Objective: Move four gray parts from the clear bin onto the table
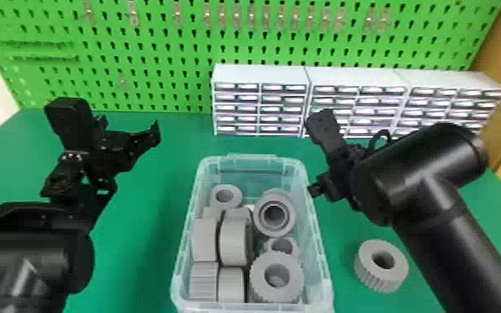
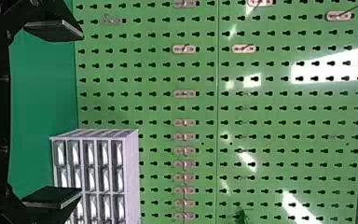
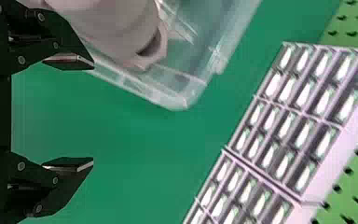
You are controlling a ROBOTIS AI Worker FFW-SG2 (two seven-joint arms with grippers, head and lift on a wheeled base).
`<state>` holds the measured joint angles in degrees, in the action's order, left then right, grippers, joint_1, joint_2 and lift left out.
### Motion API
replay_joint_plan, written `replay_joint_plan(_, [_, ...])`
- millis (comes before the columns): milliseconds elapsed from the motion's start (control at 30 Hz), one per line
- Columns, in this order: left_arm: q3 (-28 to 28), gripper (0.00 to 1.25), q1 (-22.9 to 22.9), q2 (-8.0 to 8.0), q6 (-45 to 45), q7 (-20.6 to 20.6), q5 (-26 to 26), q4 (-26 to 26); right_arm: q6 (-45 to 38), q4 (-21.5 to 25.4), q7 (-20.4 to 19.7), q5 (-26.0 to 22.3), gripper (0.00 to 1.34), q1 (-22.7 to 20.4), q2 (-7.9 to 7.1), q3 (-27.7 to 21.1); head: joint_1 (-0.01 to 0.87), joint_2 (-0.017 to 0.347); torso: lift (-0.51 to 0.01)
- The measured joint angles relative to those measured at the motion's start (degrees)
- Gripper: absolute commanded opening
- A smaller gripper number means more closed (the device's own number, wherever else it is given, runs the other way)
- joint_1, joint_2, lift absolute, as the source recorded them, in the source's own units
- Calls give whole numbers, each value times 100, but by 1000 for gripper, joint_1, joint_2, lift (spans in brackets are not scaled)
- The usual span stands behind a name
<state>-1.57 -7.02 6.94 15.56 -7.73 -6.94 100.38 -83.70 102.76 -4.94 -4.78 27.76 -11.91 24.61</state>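
Widest in the scene, the green desk [image 1: 137,266] carries the work; behind it stands a green pegboard [image 1: 166,54] pierced by regular rows of slots. Next in size, white drawer units [image 1: 262,77] sit side by side along the rear of the desk, toward the right, with small drawers stacked in columns. Two black arms follow: the left arm [image 1: 29,254] enters at the lower left, the right arm [image 1: 457,241] at the lower right. Between them rests the clear bin [image 1: 322,266], a rectangular, open-topped container. The left gripper [image 1: 129,126] is above the desk to the left of the bin, its jaws wide apart with nothing between them; the left wrist view shows them facing the pegboard. The right gripper [image 1: 323,186] is near the bin's right wall toward the rear, its jaws likewise spread and empty in the right wrist view. Inside the bin lie several gray parts [image 1: 235,245], thick rings crowded and overlapping, some on edge and others with the bore upward, among them a ridged ring [image 1: 276,287] at the near right. A single gray ring [image 1: 380,279] with a ridged rim lies on the desk, right of the bin, bore upward. Smallest are the metal clips [image 1: 251,14], fixed in a row high on the pegboard.
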Motion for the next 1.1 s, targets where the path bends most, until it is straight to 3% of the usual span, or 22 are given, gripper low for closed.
replay_joint_plan(267, [-9,1135,21,0,0,0,-16,0,128,28,451,55,816,-112,-23,-97,686,26,-50])
replay_joint_plan(467, [-15,1134,20,0,0,0,-19,2,200,48,776,-26,816,-68,-46,213,686,26,-50])
replay_joint_plan(700, [1,1134,10,0,0,0,-1,3,262,55,811,-425,816,35,-105,652,686,26,-50])
replay_joint_plan(1100, [13,1132,8,0,0,0,0,0,351,-136,811,-515,816,86,-127,939,686,26,-50])
